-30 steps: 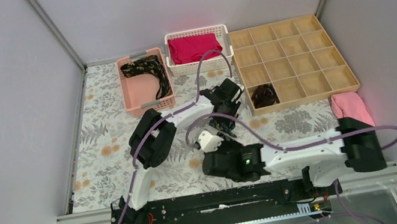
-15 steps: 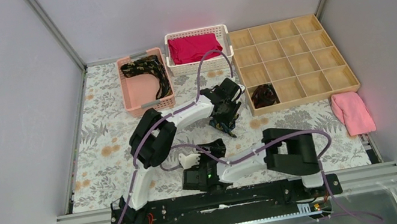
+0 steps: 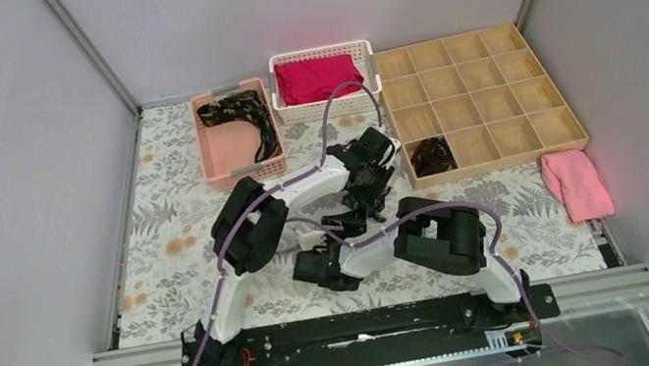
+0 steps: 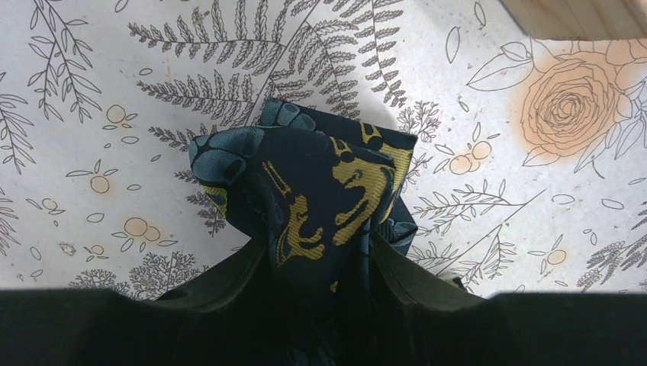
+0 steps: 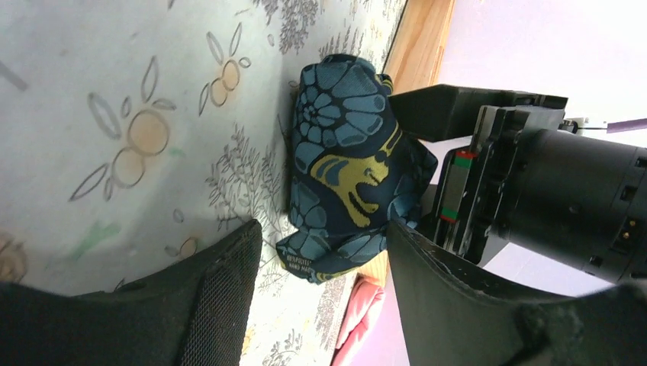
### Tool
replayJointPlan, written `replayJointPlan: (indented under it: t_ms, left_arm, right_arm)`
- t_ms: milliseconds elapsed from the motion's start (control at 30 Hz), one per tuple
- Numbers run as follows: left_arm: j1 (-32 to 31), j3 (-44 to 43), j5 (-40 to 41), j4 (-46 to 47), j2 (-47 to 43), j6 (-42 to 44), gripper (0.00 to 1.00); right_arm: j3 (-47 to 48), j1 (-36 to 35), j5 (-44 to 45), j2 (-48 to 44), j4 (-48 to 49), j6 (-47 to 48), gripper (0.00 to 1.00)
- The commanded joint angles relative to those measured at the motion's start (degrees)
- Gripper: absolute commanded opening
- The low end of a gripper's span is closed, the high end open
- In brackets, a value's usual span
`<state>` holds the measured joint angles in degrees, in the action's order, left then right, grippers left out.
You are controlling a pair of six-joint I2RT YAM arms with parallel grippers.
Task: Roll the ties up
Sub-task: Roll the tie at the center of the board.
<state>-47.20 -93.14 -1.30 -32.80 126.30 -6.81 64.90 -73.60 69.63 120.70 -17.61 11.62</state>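
Note:
My left gripper [image 4: 320,255] is shut on a rolled tie [image 4: 313,179], a dark blue coil with teal flowers and gold figures, held low over the floral cloth. In the top view the left gripper [image 3: 366,196] is just left of the wooden organizer. My right gripper [image 5: 324,267] is open, its jaws on either side of the coil's lower end [image 5: 343,160] without touching it; it also shows in the top view [image 3: 345,222]. A second tie [image 3: 242,117] lies loose in the pink basket. A rolled tie [image 3: 432,155] sits in a near-left compartment of the organizer.
The wooden compartment organizer [image 3: 484,87] stands at the back right. A pink basket [image 3: 226,155] and a white basket with folded red cloth [image 3: 318,77] stand at the back. A pink towel [image 3: 577,184] lies at the right edge. Both arms crowd the centre.
My right arm has folded in from the right side to the centre, and its open gripper has come down beside the coil. The left arm has held still with the tie.

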Motion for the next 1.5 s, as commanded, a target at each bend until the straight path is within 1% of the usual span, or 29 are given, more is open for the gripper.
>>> replayJointPlan:
  t_ms: [0,133,233,333,400,433,533,600,667,933,967,1000,1033,1133,1300,1467]
  left_arm:
    - [0.3,8.8,-2.0,-10.5,14.3,2.0,0.31]
    - [0.3,9.2,-2.4,-10.3,14.1,2.1,0.31]
    - [0.4,9.1,-2.6,-10.3,13.9,2.3,0.31]
    - [0.5,9.0,-2.9,-10.2,14.0,2.4,0.31]
    - [0.5,9.0,-3.0,-10.2,14.1,2.5,0.31]
    - [0.6,9.0,-3.1,-10.2,14.1,2.5,0.31]
    - [0.5,9.0,-3.3,-10.1,14.0,2.7,0.31]
    - [0.6,9.0,-3.3,-10.1,13.9,2.8,0.31]
    - [0.6,8.8,-3.4,-10.2,14.0,2.9,0.31]
    - [0.7,9.5,-3.2,-10.5,13.0,3.2,0.31]
    - [0.7,9.6,-3.0,-10.5,12.9,3.3,0.31]
    - [0.7,9.6,-2.9,-10.6,12.9,3.3,0.31]
    - [0.7,9.6,-3.0,-10.7,12.9,3.3,0.31]
    - [0.8,9.6,-3.0,-10.7,12.8,3.5,0.3]
    - [0.9,9.3,-3.0,-11.1,12.5,3.7,0.3]
    - [0.9,9.5,-3.1,-11.1,12.4,3.8,0.29]
  right_arm:
    - [3.0,2.4,1.0,0.5,4.9,4.9,0.68]
    - [3.9,3.9,0.3,2.1,9.2,9.5,0.68]
    - [5.2,4.0,0.6,3.8,9.6,10.9,0.69]
    - [7.6,5.3,2.6,6.4,6.5,9.9,0.7]
    - [6.9,5.6,3.8,6.8,8.8,12.2,0.7]
    - [6.9,5.9,3.0,6.7,8.6,11.7,0.7]
    - [9.8,7.3,3.0,7.3,1.9,6.8,0.71]
    - [10.1,8.1,4.4,7.9,1.4,7.0,0.71]
    - [10.6,9.1,2.8,8.2,-0.1,6.3,0.71]
    - [14.6,12.2,2.6,12.3,-10.6,-2.2,0.7]
    - [14.7,12.6,3.0,12.7,-11.2,-2.6,0.68]
    - [15.1,12.8,2.8,13.2,-12.5,-3.3,0.61]
    - [15.2,12.9,3.1,13.3,-13.0,-3.6,0.57]
    - [15.3,13.0,3.9,13.1,-13.8,-4.8,0.5]
    - [15.3,13.5,6.8,14.3,-14.0,-4.7,0.47]
    - [15.9,13.8,6.3,14.9,-13.4,-4.7,0.45]
